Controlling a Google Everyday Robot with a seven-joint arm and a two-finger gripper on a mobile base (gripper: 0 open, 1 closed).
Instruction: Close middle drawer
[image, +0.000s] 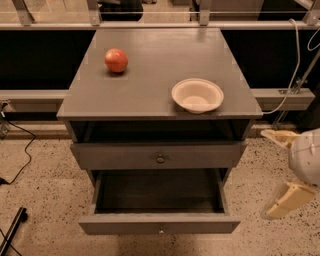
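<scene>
The middle drawer (159, 224) is pulled far out at the bottom of the grey cabinet. It is a wide shallow box with a dark inside and a low front panel with a tiny pale knob (161, 231). Above it sits a taller grey drawer front with a brass knob (160, 159), pushed in. My gripper (266, 174) hangs at the right of the cabinet, level with the two drawers and apart from them. Its two pale fingers (287, 200) are spread wide and hold nothing.
A red apple (116, 60) and a pale bowl (197, 95) rest on the cabinet top (150, 75). An open slot lies under the top. A rail and cables run behind, and a black cable lies on the speckled floor at the left (15, 155).
</scene>
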